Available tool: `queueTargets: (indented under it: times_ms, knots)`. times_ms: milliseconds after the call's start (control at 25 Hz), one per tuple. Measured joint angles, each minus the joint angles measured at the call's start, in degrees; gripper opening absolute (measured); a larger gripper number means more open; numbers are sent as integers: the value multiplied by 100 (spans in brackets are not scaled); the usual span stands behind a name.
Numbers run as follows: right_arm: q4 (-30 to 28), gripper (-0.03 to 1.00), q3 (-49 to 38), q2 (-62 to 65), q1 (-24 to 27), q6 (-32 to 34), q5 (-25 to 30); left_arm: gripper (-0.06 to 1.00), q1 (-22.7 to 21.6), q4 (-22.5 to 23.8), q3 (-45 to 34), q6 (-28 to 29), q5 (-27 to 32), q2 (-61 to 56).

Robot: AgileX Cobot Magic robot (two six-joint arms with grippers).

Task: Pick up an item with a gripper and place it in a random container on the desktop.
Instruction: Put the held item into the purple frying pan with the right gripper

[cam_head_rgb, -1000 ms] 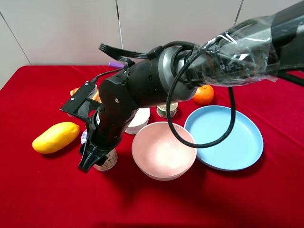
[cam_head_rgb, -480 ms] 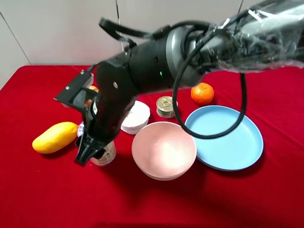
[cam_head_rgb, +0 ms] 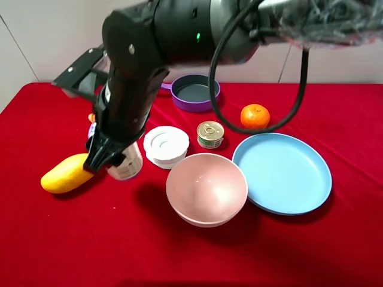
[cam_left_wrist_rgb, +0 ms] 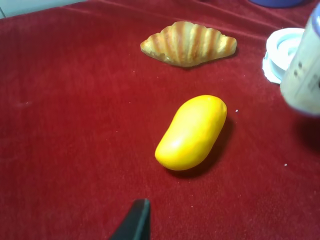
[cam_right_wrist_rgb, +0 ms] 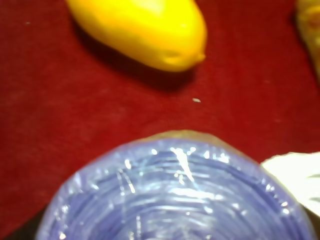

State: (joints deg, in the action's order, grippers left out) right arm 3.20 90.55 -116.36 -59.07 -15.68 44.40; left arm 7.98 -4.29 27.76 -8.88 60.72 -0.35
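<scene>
The desktop (cam_head_rgb: 335, 251), under red cloth, carries three open vessels. The largest is the blue plate (cam_head_rgb: 302, 194) on the right, the whole of its smooth face showing. Just beside it toward the middle is the pink bowl (cam_head_rgb: 206, 188), with its pale inner surface and the front of its outer wall on show. The container (cam_head_rgb: 192, 106), a small purple saucepan, stands at the far side of the cloth with its dark grey inside in plain view. The arm partly hides its handle.

The right arm reaches across from the upper right to the left half of the desktop. The right gripper (cam_head_rgb: 108, 156) has its fingers closed on the upper part of the item (cam_head_rgb: 127, 166), which leans a little. The item is held between the yellow mango (cam_head_rgb: 66, 173) and the white ridged jar (cam_head_rgb: 166, 145), well apart from the container. In the left wrist view its base seems clear of the cloth, with a shadow beneath. The right wrist view shows its shiny lilac top close up, with the mango beyond.

Of the left gripper (cam_left_wrist_rgb: 136, 222) only one black fingertip shows, above the cloth near the mango and touching nothing. How far its fingers are spread cannot be told.

A croissant (cam_left_wrist_rgb: 188, 43) lies beyond the mango. A gold-lidded tin (cam_head_rgb: 210, 134) stands beside the white jar, and an orange (cam_head_rgb: 255, 116) sits behind the plate.
</scene>
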Motion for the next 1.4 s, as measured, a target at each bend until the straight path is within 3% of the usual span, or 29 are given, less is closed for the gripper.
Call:
queueTargets:
  times_ms: [640,1120,1400]
  knots:
    - [-644,47,1336,-41,788,0,682,98,0,0,0,0,0,0]
    - [-663,47,1531,-423,1910,-52,265,98,0,0,0,0,0,0]
    - [-664,47,2231,-984,2409,-68,347,98,0,0,0,0,0,0]
